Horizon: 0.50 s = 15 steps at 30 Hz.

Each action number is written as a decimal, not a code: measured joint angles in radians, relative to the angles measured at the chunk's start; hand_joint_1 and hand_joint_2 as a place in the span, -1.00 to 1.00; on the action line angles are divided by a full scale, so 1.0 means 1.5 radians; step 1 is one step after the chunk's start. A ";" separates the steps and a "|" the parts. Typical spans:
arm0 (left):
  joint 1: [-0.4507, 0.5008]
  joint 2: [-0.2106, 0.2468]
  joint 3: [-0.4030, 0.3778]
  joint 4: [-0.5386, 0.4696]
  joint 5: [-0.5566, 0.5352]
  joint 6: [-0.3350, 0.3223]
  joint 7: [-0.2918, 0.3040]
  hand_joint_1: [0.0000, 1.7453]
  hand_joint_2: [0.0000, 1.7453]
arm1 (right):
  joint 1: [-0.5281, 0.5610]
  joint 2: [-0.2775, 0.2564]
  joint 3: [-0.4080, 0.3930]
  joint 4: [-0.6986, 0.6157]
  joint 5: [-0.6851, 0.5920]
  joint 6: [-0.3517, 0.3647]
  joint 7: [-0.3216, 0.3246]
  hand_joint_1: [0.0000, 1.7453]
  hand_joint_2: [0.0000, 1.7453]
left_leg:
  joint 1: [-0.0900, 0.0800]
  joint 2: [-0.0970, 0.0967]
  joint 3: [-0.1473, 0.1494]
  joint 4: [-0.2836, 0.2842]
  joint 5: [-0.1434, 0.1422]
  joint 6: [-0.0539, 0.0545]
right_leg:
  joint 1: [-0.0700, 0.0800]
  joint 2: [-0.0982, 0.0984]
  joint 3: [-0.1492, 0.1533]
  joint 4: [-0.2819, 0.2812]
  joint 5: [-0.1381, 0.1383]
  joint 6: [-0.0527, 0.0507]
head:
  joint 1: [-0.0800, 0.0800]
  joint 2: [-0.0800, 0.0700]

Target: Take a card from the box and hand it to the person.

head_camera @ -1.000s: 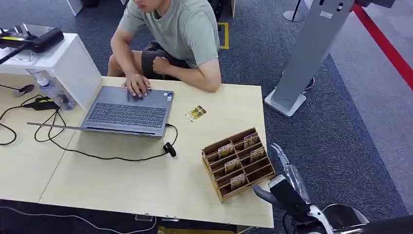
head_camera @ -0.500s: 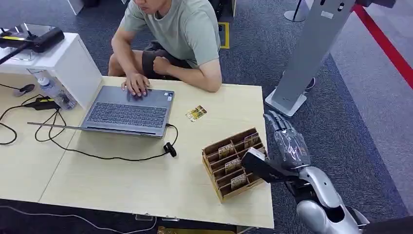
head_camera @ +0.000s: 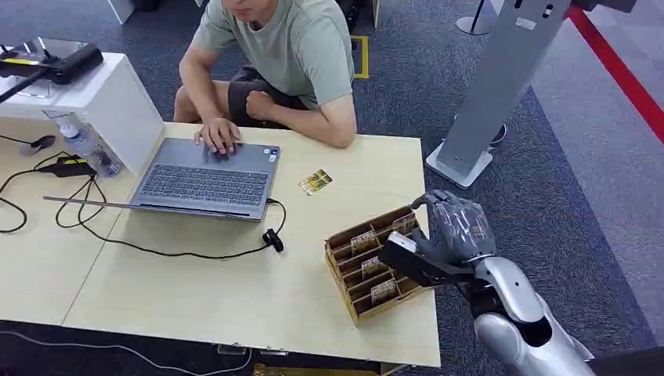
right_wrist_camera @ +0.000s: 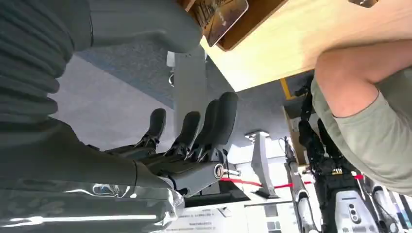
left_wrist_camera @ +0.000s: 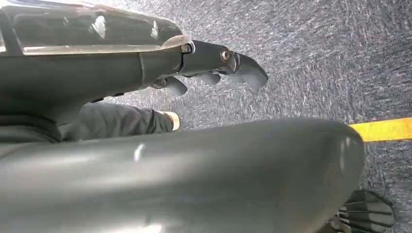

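The wooden card box [head_camera: 351, 296] stands near the table's front right corner, with cards [head_camera: 362, 240] upright in several of its slots. My right hand [head_camera: 450, 231] hovers at the box's right end, fingers apart and bent over the far slots, thumb over the near ones, holding nothing. From the right wrist, a card [right_wrist_camera: 221, 17] stands in the box [right_wrist_camera: 252, 17] just beyond my empty right hand [right_wrist_camera: 184, 141]. One loose card [head_camera: 315, 182] lies flat mid-table. The person [head_camera: 290, 55] sits across the table. My left hand [left_wrist_camera: 214, 68] hangs over carpet, empty.
An open laptop [head_camera: 205, 182] with the person's hand [head_camera: 218, 135] on it lies at the far left, its cable and plug [head_camera: 272, 239] trailing toward the box. A white stand [head_camera: 86, 94] and bottle [head_camera: 81, 145] stand far left. A grey kiosk post [head_camera: 501, 86] rises beside the table.
My right arm has risen from below the table edge. The hand has moved left onto the box's right end and its fingers have bent down over the slots.
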 joint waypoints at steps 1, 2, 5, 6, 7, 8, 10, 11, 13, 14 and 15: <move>0.000 0.000 0.000 0.000 0.000 0.000 0.000 -1.00 -1.00 | -0.001 -0.001 0.003 0.000 0.000 0.000 0.003 -0.26 1.00 | 0.000 0.000 0.000 0.000 0.000 0.000 | 0.000 0.000 0.000 0.000 0.000 0.000 | 0.000 0.000; 0.000 0.000 0.000 0.000 0.001 0.000 0.000 -1.00 -1.00 | -0.001 -0.003 0.005 -0.001 0.000 0.001 0.005 -0.28 1.00 | 0.000 0.000 0.000 0.000 0.000 0.000 | 0.000 0.000 0.000 0.000 0.000 0.000 | 0.000 0.000; 0.000 0.000 0.000 0.000 0.001 0.001 0.000 -1.00 -1.00 | -0.002 -0.007 0.012 -0.001 -0.001 0.008 0.012 -0.34 1.00 | 0.000 0.000 0.000 0.000 0.000 0.000 | 0.000 0.000 0.000 0.000 0.000 0.000 | 0.000 0.000; 0.000 0.000 0.000 0.000 0.002 0.001 0.000 -1.00 -1.00 | -0.003 -0.009 0.016 -0.001 -0.002 0.009 0.015 -0.38 1.00 | 0.000 0.000 0.000 0.000 0.000 0.000 | 0.000 0.000 0.000 0.000 0.000 0.000 | 0.000 0.000; 0.000 0.000 0.000 0.000 0.003 0.001 0.000 -1.00 -1.00 | -0.003 -0.010 0.018 -0.001 -0.002 0.011 0.017 -0.36 1.00 | 0.000 0.000 0.000 0.000 0.000 0.000 | 0.000 0.000 0.000 0.000 0.000 0.000 | 0.000 0.000; 0.000 0.000 0.000 0.000 0.003 0.001 0.000 -1.00 -1.00 | -0.003 -0.011 0.020 -0.001 -0.002 0.012 0.019 -0.36 1.00 | 0.000 0.000 0.000 0.000 0.000 0.000 | 0.000 0.000 0.000 0.000 0.000 0.000 | 0.000 0.000; 0.000 0.000 0.000 0.000 0.004 0.001 0.000 -1.00 -1.00 | -0.003 -0.014 0.025 -0.001 -0.003 0.013 0.021 -0.30 1.00 | 0.000 0.000 0.000 0.000 0.000 0.000 | 0.000 0.000 0.000 0.000 0.000 0.000 | 0.000 0.000; 0.000 0.000 0.000 0.000 0.005 0.001 0.002 -1.00 -1.00 | -0.003 -0.015 0.027 -0.001 -0.004 0.014 0.023 -0.28 1.00 | 0.000 0.000 0.000 0.000 0.000 0.000 | 0.000 0.000 0.000 0.000 0.000 0.000 | 0.000 0.000; 0.000 0.000 0.000 0.000 0.007 0.001 0.003 -1.00 -1.00 | -0.003 -0.017 0.033 -0.001 -0.005 0.014 0.025 -0.18 1.00 | 0.000 0.000 0.000 0.000 0.000 0.000 | 0.000 0.000 0.000 0.000 0.000 0.000 | 0.000 0.000; 0.000 0.000 0.000 0.000 0.007 0.001 0.003 -1.00 -1.00 | -0.003 -0.019 0.035 0.000 -0.005 0.014 0.025 -0.20 1.00 | 0.000 0.000 0.000 0.000 0.000 0.000 | 0.000 0.000 0.000 0.000 0.000 0.000 | 0.000 0.000; 0.000 0.000 0.000 0.000 0.008 0.001 0.003 -1.00 -1.00 | -0.003 -0.019 0.036 0.001 -0.006 0.014 0.026 -0.24 1.00 | 0.000 0.000 0.000 0.000 0.000 0.000 | 0.000 0.000 0.000 0.000 0.000 0.000 | 0.000 0.000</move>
